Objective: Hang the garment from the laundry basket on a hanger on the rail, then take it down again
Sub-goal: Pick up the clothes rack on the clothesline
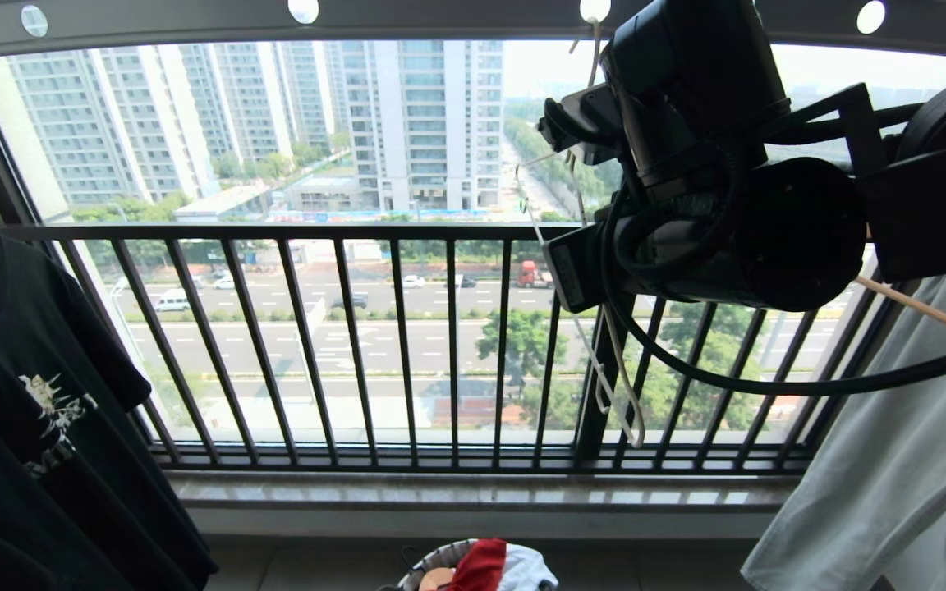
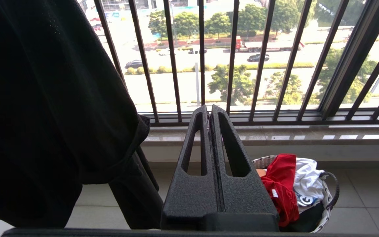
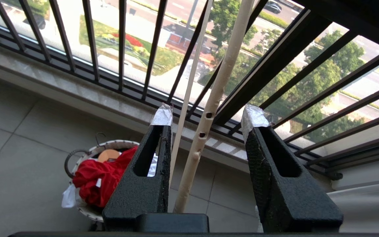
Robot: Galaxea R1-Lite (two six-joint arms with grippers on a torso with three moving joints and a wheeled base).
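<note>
Up near the rail (image 1: 456, 16), the right gripper (image 3: 209, 118) has its jaws apart on both sides of the cream hanger (image 3: 206, 131), and neither pad seems to touch the wire yet. The hanger hangs by its hook from a hole of the rail, though the arm hides most of the hook in the head view. The left gripper (image 2: 210, 113) is parked low with its jaws pressed together and empty. The red garment (image 3: 99, 179) lies in the laundry basket (image 3: 87, 210) on the floor. If the jaws close off-centre, the thin wire can swing or slip out. A pull at an angle may also catch the hook in the hole.
</note>
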